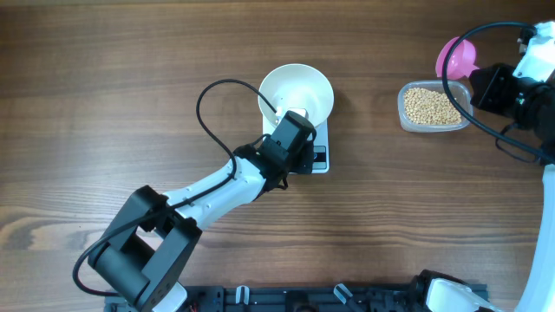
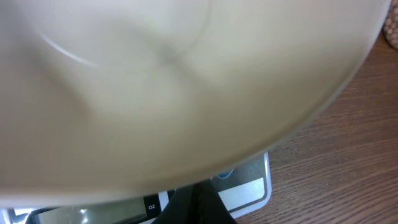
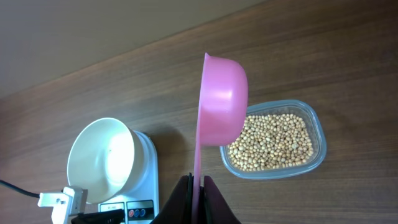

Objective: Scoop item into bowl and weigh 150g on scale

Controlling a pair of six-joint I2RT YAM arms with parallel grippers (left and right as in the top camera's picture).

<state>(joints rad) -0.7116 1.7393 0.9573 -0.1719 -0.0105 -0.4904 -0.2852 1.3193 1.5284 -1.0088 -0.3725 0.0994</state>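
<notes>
While the left gripper (image 1: 293, 120) points, shut, at the panel below the white bowl (image 1: 299, 82) sitting on the digital scale (image 1: 319, 158), the right gripper (image 3: 196, 194) clamps the pink scoop (image 3: 224, 99) by its handle, beside the clear tub (image 3: 316, 134) of soybeans (image 3: 273, 140), well apart from the bowl.

From the left wrist, the bowl (image 2: 186, 93) is a soft blur running off three edges. Only a sliver of the scale (image 2: 249, 190) shows beneath it, its display unreadable. Overhead, the left gripper (image 1: 293, 130) covers the scale's panel and hides its own fingertips, so any contact with the bowl cannot be told. The right arm (image 1: 531, 61) is cut by the frame edge and overlaps the pink scoop (image 1: 458, 59).
</notes>
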